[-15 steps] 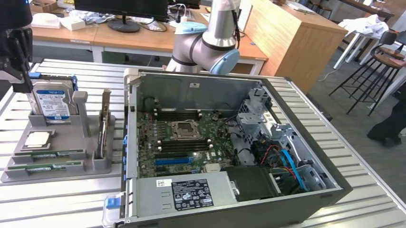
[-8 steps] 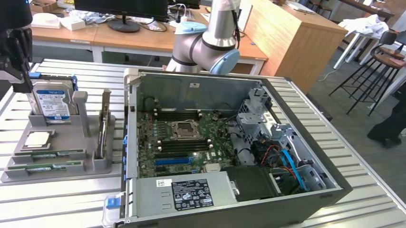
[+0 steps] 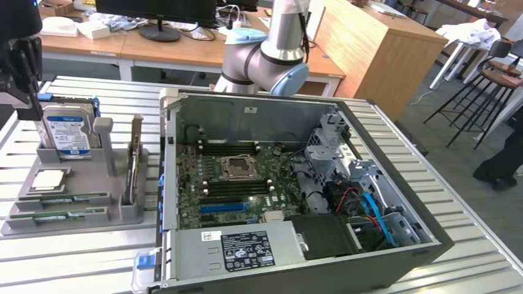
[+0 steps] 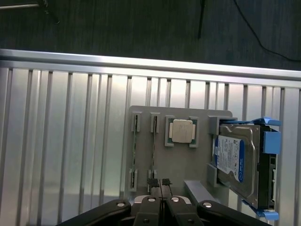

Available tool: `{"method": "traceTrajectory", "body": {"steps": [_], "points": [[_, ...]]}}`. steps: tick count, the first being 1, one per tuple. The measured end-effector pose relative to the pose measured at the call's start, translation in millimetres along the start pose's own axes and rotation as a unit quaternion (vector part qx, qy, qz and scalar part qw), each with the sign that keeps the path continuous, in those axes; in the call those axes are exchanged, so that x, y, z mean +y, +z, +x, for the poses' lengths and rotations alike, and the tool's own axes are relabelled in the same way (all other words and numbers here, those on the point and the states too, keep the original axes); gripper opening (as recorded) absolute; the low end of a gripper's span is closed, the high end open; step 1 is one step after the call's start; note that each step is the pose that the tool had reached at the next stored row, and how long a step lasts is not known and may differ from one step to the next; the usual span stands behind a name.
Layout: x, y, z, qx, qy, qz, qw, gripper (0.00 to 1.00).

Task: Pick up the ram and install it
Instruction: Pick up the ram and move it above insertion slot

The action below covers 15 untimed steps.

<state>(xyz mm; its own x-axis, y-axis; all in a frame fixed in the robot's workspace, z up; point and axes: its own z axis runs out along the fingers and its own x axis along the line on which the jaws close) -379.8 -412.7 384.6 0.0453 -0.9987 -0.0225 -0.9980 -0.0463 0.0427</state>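
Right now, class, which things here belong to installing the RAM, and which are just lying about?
For the job: thin green RAM stick; its twin stick; green motherboard; black gripper, shut.
Lying about: silver blue-labelled hard drive; square silver processor chip.

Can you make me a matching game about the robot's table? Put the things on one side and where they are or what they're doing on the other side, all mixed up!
Things:
1. thin green ram stick
2. square silver processor chip
3. silver hard drive with a blue-and-white label
4. black gripper

Places and states:
A. stands upright on its edge
B. lies in a long groove of the grey tray
C. fingers shut together
D. sits flat in a square pocket of the grey tray

Right pairs: 1-B, 2-D, 3-A, 4-C
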Motion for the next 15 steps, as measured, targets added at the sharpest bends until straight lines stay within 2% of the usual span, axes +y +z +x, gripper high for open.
{"method": "traceTrajectory", "body": {"steps": [13, 15], "points": [[0.0, 1.1, 0.1, 0.0006, 0.000, -0.0001, 1.0000, 0.11], [0.0, 1.1, 0.0, 0.0007, 0.000, -0.0001, 1.0000, 0.23]]}}
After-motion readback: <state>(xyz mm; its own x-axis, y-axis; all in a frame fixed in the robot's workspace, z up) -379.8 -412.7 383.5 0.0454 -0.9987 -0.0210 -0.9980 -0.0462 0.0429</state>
